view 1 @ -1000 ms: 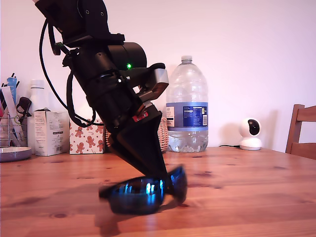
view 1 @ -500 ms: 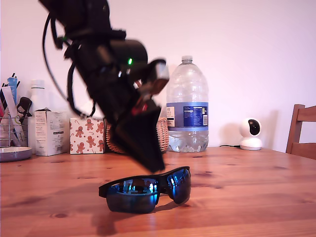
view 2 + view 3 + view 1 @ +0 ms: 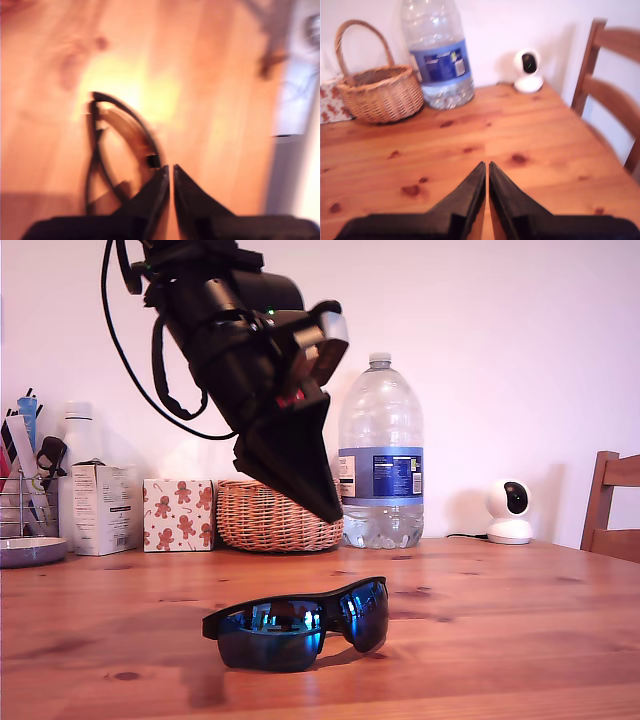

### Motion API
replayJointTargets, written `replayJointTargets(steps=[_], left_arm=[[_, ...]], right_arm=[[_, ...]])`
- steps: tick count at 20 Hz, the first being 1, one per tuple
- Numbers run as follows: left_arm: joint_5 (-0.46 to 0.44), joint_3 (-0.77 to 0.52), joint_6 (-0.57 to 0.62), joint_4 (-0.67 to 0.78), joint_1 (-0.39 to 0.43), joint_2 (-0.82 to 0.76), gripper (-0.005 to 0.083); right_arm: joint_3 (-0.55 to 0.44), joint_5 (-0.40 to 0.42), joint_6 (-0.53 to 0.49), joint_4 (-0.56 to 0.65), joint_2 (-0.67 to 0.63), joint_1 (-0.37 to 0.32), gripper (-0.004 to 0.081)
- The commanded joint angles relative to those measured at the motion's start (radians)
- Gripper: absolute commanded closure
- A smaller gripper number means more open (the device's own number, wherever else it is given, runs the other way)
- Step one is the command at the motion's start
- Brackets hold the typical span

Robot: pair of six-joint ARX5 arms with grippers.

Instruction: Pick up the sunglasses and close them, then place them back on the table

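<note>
The sunglasses [image 3: 295,625] rest on the table [image 3: 500,640] near its front edge, black frame and blue mirrored lenses facing the exterior camera, their arms seemingly folded in behind. My first gripper [image 3: 330,512] hangs well above them, tilted down, shut and holding nothing. The blurred first wrist view shows the sunglasses [image 3: 125,120] on the wood just beyond my first gripper [image 3: 171,167]. My second gripper [image 3: 486,165] is shut and empty over bare table [image 3: 470,135]; that arm does not show in the exterior view.
Along the table's back stand a wicker basket [image 3: 270,518], a large water bottle [image 3: 380,455], a white camera [image 3: 510,510], a gingerbread box [image 3: 178,515] and a white carton [image 3: 100,508]. A wooden chair [image 3: 612,505] is at the exterior view's right.
My first gripper let go of the sunglasses and rose away from them. The sunglasses now sit still on the table.
</note>
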Motion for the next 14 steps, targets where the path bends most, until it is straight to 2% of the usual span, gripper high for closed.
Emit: replayJointTargets(steps=[1,6,9,11,14], left_arm=[[0.043,-0.001,-0.003,-0.002,0.031,0.013,0.0792],[0.040,-0.004,0.018,0.044,0.095,-0.026,0.0792],[0.030,-0.015,0.024,0.076,0.132,-0.080,0.0792],[-0.016,-0.059,-0.001,0.143,0.159,-0.143,0.0792],[-0.104,-0.193,-0.055,0.280,0.218,-0.270,0.0792]], right_arm=[[0.004,0.029,-0.003,-0.027,0.009,-0.009,0.0783],[0.004,0.034,-0.003,-0.034,0.009,-0.103,0.0783],[0.003,-0.018,-0.003,-0.033,0.005,-0.172,0.0783],[0.003,-0.018,-0.003,-0.035,0.005,-0.200,0.0783],[0.003,-0.019,-0.002,-0.036,0.005,-0.218,0.0783]])
